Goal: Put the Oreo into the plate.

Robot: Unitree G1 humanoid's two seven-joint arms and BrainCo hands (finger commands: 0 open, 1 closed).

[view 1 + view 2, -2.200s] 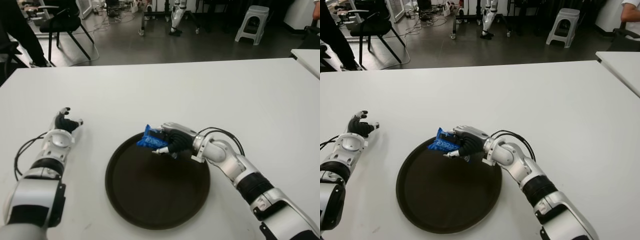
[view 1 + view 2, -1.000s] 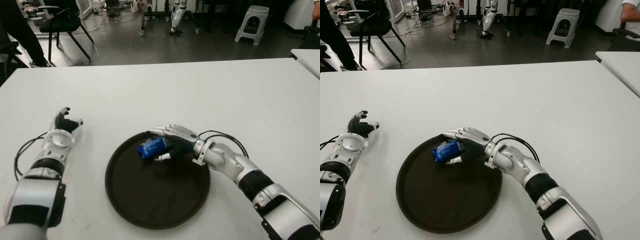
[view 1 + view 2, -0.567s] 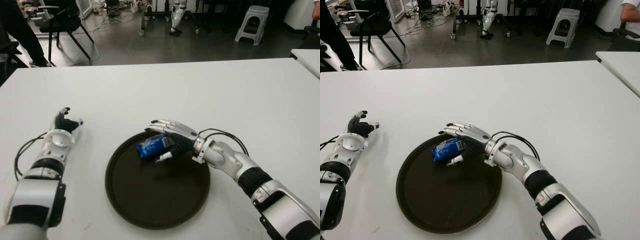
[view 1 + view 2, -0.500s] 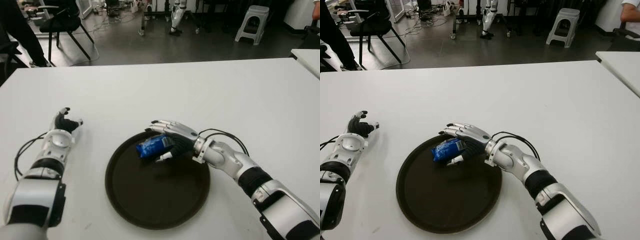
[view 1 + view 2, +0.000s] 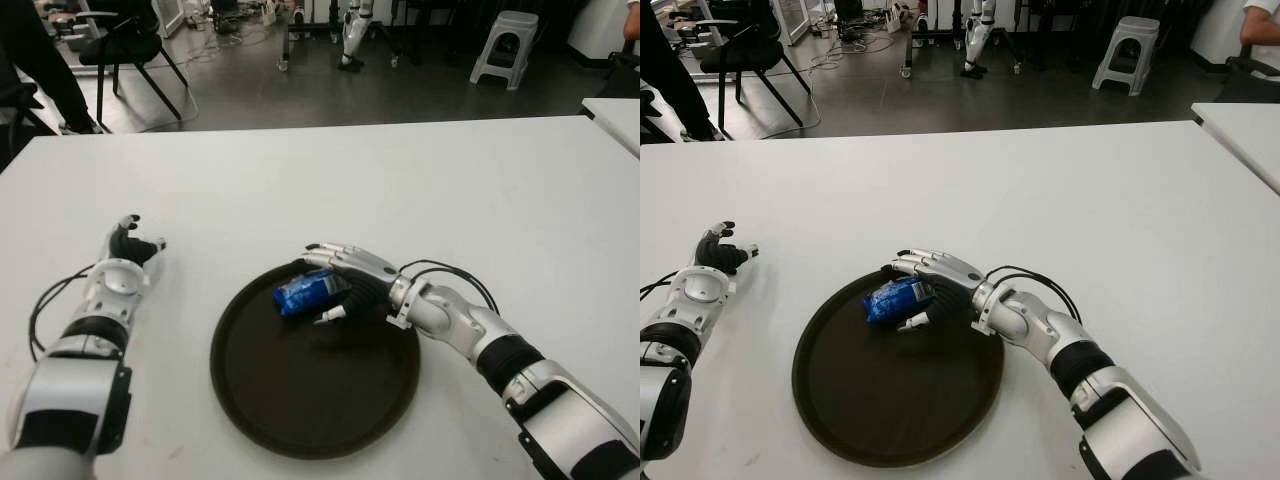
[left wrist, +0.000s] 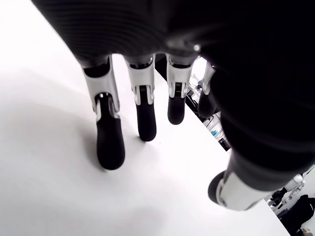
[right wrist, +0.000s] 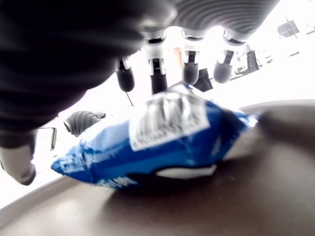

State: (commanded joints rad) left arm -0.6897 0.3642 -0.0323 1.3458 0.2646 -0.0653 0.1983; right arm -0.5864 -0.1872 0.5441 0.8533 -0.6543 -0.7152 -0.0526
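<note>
I cannot read any brand lettering on the blue packet; only a white barcode panel shows in the right wrist view. I see the Oreo packet (image 5: 307,292) lying on the dark round plate (image 5: 300,420), near its far rim, crinkled and shiny. My right hand (image 5: 345,278) arches over it with fingers (image 7: 190,73) close together, gripping nothing. My left hand (image 5: 128,247) shows well left of the plate on the white table (image 5: 480,190), fingers loosely extended. Beyond the table stand a chair (image 5: 125,45) and a stool (image 5: 505,40).
</note>
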